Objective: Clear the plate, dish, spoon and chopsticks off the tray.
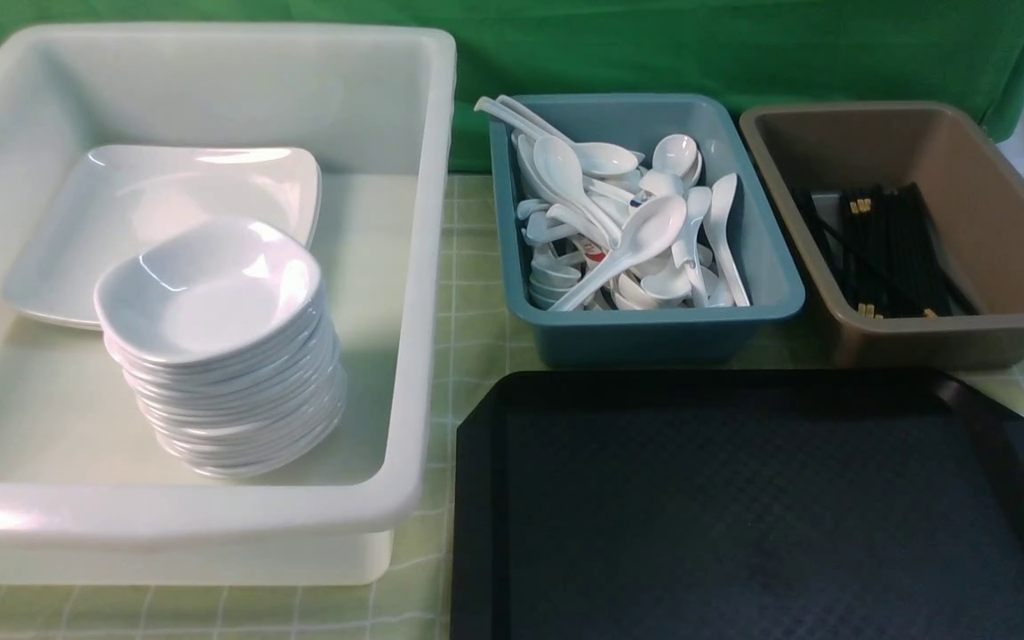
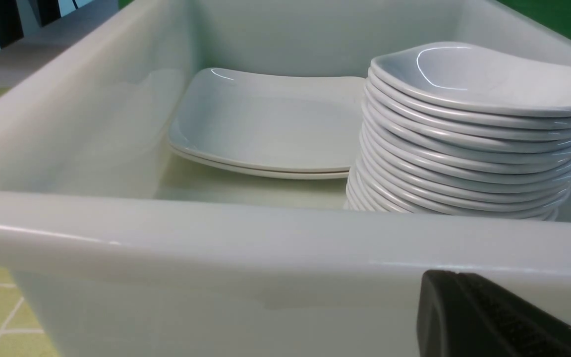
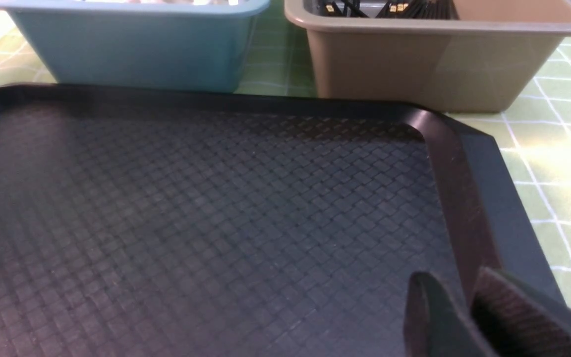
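The black tray (image 1: 743,498) lies at the front right with nothing on it; the right wrist view shows its bare textured floor (image 3: 216,198). The large square plate (image 1: 121,204) lies in the white tub on top of another plate (image 2: 265,124). A small dish (image 1: 210,293) tops a tall stack of dishes in front of it (image 2: 484,79). White spoons (image 1: 645,231) fill the teal tub. Black chopsticks (image 1: 885,249) lie in the brown tub. My left gripper (image 2: 456,277) is shut outside the white tub's near wall. My right gripper (image 3: 451,280) is part open and empty, low over the tray's right side.
The white tub (image 1: 423,267) stands at the left, its near wall (image 2: 265,238) close before my left gripper. The teal tub (image 1: 654,329) and brown tub (image 1: 1001,222) stand side by side behind the tray. A green checked cloth (image 1: 468,356) covers the table.
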`<state>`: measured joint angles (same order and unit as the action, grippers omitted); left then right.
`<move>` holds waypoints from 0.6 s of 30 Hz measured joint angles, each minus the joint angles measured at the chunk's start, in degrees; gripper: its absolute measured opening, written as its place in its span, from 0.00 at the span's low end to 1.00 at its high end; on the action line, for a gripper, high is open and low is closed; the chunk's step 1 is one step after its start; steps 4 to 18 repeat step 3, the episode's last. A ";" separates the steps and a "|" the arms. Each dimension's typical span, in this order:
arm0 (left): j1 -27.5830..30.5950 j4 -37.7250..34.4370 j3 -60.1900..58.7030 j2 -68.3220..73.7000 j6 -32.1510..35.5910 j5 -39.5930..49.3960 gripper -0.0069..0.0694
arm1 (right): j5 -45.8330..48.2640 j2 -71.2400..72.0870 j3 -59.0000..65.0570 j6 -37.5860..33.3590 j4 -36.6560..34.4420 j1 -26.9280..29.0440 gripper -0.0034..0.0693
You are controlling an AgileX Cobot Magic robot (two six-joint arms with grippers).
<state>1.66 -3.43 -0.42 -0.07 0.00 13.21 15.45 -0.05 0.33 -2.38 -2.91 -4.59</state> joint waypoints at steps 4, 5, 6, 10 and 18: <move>0.00 0.00 0.00 0.00 0.00 0.00 0.10 | 0.00 0.00 0.00 0.00 0.00 0.00 0.29; 0.00 0.00 0.00 0.00 0.00 0.00 0.10 | 0.00 0.00 0.00 0.00 0.00 0.00 0.29; 0.00 0.00 0.00 0.00 0.00 0.00 0.10 | 0.00 0.00 0.00 0.00 0.00 0.00 0.29; 0.00 0.00 0.00 0.00 0.00 0.00 0.10 | 0.00 0.00 0.00 0.00 0.00 0.00 0.29; 0.00 0.00 0.00 0.00 0.00 0.00 0.10 | 0.00 0.00 0.00 0.00 0.00 0.00 0.29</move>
